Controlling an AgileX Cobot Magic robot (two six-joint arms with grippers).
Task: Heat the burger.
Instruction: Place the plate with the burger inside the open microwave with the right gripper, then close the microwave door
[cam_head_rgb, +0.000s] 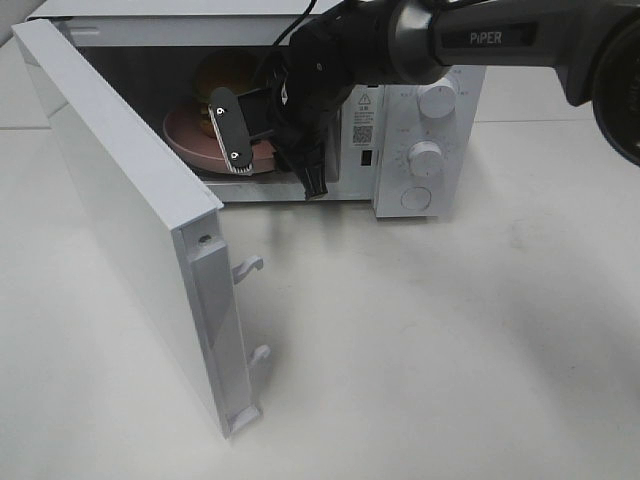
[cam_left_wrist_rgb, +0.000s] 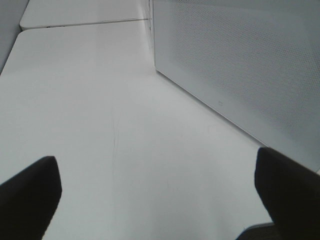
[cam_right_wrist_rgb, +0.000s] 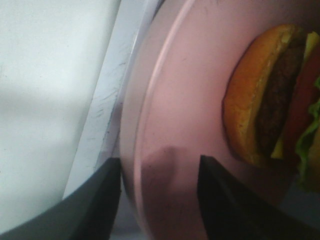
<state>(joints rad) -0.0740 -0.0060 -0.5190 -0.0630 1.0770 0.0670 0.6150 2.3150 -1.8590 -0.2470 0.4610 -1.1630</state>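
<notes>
White table (cam_left_wrist_rgb: 125, 110) beneath spread left jaws; wrist view shows right jaws parted astride plate (cam_right_wrist_rgb: 150, 100) near burger (cam_right_wrist_rgb: 270, 95).

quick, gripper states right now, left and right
left gripper: open, holding nothing
right gripper: open, jaws either side of the pink plate rim, not clamped on it

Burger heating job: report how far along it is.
Done: the microwave door stands open and the burger sits on the pink plate inside. In hand: the right hand straddles the plate's rim with jaws apart, not gripping it. Left: pull that hand out, shut the door, turn a dial. The left hand hangs open, idle, beside the door.
</notes>
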